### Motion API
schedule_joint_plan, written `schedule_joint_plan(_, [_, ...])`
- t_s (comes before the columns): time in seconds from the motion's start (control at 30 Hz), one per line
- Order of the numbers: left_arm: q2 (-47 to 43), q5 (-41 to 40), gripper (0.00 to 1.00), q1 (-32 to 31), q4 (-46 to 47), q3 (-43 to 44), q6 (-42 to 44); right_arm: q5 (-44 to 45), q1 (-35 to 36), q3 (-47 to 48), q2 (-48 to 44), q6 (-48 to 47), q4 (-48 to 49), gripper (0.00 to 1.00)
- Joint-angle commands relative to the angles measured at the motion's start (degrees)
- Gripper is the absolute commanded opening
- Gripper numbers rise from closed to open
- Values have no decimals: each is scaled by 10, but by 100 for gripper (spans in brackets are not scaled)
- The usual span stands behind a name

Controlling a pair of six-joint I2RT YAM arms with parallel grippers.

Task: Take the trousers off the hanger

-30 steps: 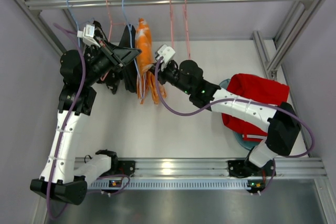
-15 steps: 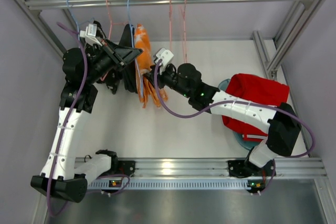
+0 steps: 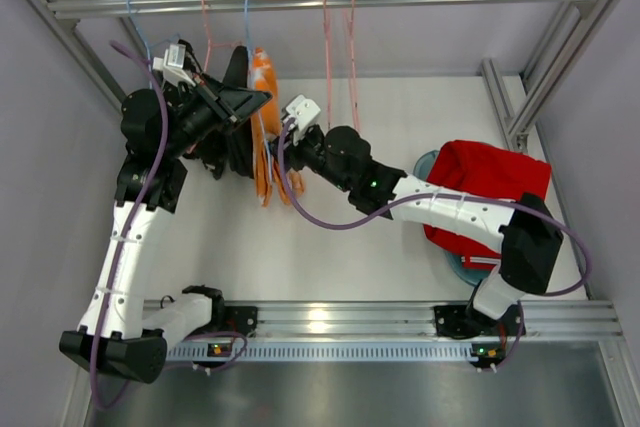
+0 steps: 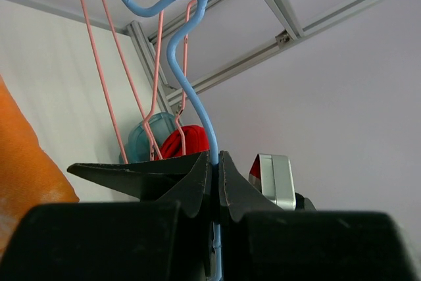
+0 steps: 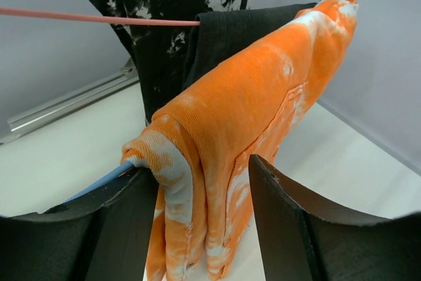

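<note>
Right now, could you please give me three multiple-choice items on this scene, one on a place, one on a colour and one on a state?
1. Where are the red trousers? A. hanging up; B. on the teal dish at the robot's right; C. in a gripper.
2. What colour is the hanger in the left gripper? A. pink; B. white; C. blue.
3. How is the right gripper? A. open around the orange trousers; B. shut on them; C. out of view.
Answers: 1 B, red cloth lies over the dish; 2 C, that gripper is shut on blue wire; 3 A, a finger shows on each side of the hanging fold.
</note>
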Motion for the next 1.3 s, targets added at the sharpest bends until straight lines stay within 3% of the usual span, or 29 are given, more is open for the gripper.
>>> schedule_joint_plan(0.0, [-14, 7, 0, 1, 120, 54, -4, 37, 2, 35, 17, -15, 36, 57])
schedule_joint_plan(0.17, [-13, 8, 0, 1, 120, 59, -9, 37, 0, 44, 34, -16, 50, 56])
schedule_joint_plan(0.27, [-14, 11, 0, 1, 120, 62, -11, 33, -8, 39, 36, -14, 68, 47])
schedule_joint_plan(0.4, [-14, 14, 0, 1, 120, 64, -14, -33, -29, 46, 34, 4, 53, 27])
schedule_joint_plan(0.47, [-15, 13, 0, 1, 120, 65, -16, -59, -44, 54, 34, 6, 44, 2])
schedule_joint_plan(0.5, [-15, 15, 0, 1, 120, 66, -16, -60, -47, 58, 30, 2, 45, 0])
schedule_joint_plan(0.7, [-16, 19, 0, 1, 119, 46, -3, -113, -52, 74, -6, -8, 37, 0])
schedule_joint_plan(1.27, [-42, -10, 0, 1, 95, -55, 73, -84, -62, 68, -125, 5, -2, 0])
